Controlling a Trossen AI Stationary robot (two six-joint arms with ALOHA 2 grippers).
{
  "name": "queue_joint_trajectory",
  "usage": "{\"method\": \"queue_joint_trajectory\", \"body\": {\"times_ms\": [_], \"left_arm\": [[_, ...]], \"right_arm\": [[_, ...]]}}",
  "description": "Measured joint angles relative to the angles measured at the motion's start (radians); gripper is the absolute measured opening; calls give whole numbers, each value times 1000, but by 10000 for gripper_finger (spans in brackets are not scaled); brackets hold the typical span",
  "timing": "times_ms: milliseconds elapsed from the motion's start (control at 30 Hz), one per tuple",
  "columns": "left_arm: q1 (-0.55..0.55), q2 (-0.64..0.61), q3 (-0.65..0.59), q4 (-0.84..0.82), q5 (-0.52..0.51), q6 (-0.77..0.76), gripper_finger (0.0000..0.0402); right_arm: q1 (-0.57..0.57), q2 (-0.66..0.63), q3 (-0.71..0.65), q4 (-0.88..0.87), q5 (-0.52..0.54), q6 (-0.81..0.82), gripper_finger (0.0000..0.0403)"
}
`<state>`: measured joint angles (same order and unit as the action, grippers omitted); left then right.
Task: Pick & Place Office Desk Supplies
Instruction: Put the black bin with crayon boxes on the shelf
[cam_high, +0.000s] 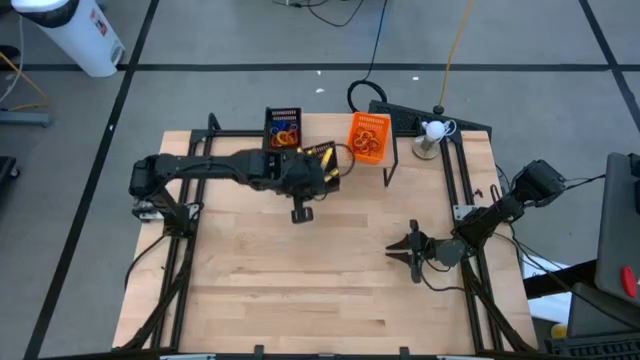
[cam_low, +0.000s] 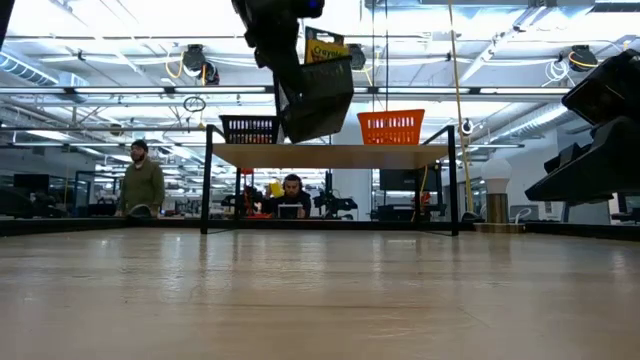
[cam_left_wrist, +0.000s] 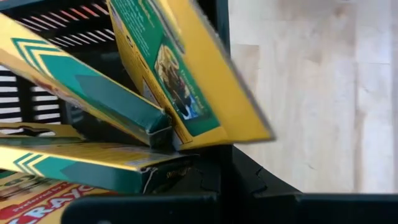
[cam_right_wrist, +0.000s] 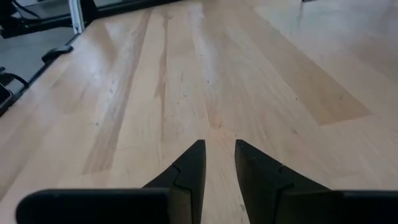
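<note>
High view: left gripper (cam_high: 322, 172) is closed on the rim of a black mesh tray (cam_high: 322, 165) loaded with yellow-and-green cardboard crayon boxes (cam_high: 318, 155), carried in the air. Low view shows that tray (cam_low: 318, 95) tilted and raised level with or just above the top of the light wooden shelf with black legs (cam_low: 330, 153). Left wrist view: crayon boxes (cam_left_wrist: 155, 81) lean at loose angles just ahead of the fingers, tray wall behind them.

Key relation: shelf lies just beyond the left gripper, away from the arm's base. On it, a second black mesh tray with coloured rubber bands (cam_high: 283, 127) sits to one side and an orange mesh tray (cam_high: 367, 135) to the other; the held tray hangs in front of the gap between them. Likely next: forward and down into that gap, levelling the tilt first or boxes could slide.

Right gripper (cam_high: 414, 251) is far off, near the table, fingers slightly parted and holding nothing. Left arm is clearly nearer.
</note>
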<state>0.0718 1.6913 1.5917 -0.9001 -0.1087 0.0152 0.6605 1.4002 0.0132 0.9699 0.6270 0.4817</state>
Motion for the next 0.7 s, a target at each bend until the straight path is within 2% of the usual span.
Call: {"method": "queue_joint_trajectory", "body": {"times_ms": [267, 433, 700], "left_arm": [[90, 0, 0, 2, 45, 53, 0], [83, 0, 0, 23, 82, 71, 0], [97, 0, 0, 37, 65, 99, 0]], "right_arm": [[0, 0, 0, 25, 4, -31, 75], [-16, 0, 0, 28, 4, -47, 75], [-34, 0, 0, 28, 0, -47, 75]]}}
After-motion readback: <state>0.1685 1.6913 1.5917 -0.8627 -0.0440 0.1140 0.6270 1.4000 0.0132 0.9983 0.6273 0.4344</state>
